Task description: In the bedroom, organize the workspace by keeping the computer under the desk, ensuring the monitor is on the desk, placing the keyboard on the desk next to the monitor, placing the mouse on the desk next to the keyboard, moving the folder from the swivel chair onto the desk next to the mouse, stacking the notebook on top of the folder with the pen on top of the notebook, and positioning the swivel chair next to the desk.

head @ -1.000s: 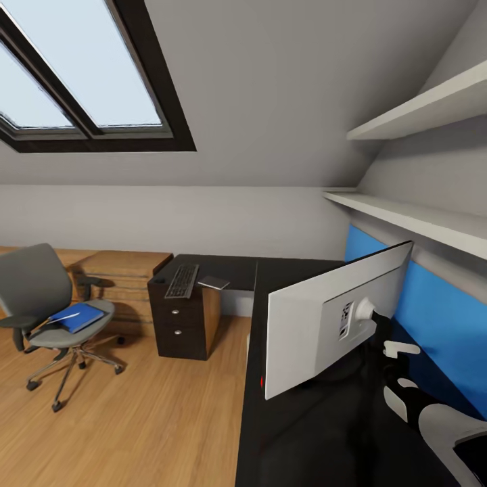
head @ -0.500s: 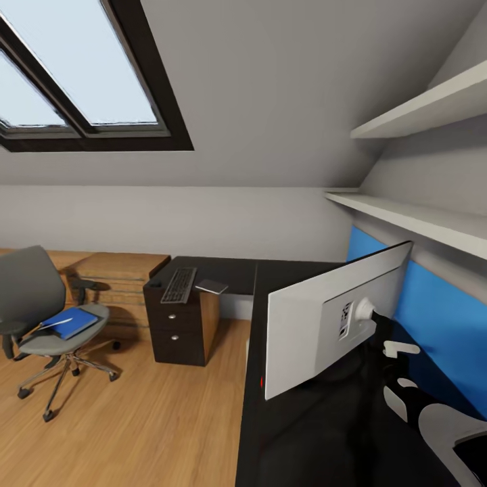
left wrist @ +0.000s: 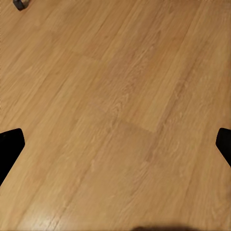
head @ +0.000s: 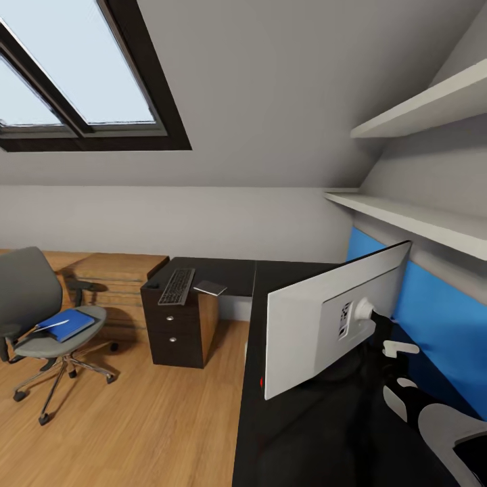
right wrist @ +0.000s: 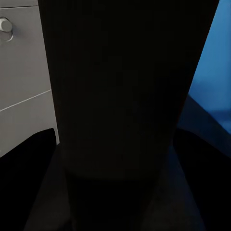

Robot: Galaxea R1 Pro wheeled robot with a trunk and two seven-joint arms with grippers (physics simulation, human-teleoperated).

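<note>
The monitor shows its pale grey back, just above the black desk. My right gripper is shut on its black foot behind the screen. The keyboard lies on the desk's far end above the drawers, with the grey notebook beside it. The blue folder rests on the seat of the swivel chair at the far left. My left gripper hangs open over the wooden floor. The mouse lies left of the keyboard, and the computer is out of view.
Light wooden low cabinets stand behind the chair under the sloped ceiling. Two white shelves and a blue wall panel line the wall at the right. Wooden floor stretches between the chair and the desk.
The whole picture has drifted: the chair and drawers sit further left, so the camera moved. The monitor and my right arm keep their place in the view.
</note>
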